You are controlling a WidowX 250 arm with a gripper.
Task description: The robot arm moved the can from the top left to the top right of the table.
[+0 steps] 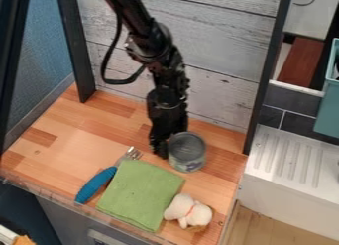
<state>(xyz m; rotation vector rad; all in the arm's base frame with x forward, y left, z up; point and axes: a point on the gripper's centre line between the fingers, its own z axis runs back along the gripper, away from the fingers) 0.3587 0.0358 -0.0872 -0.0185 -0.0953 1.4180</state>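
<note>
Black claw low over the worktop, close beside the can.
From this angle, cannot tell the claw as spread, pressed together or pinching the can, nor touching from a narrow gap. Next outward, to the right of the claw in the camera view, the can, upright, in the right part of the worktop, with the green cloth just in front. Judging by its look, likely metal: stiff, not fragile, rather slippery on the smooth round wall; probably light if empty, heavier if full. Best to take hold on opposite sides of the wall, about mid-height, with even and firm pressure, and to keep upright; by the rim only, a risk of tipping or turning.
</note>
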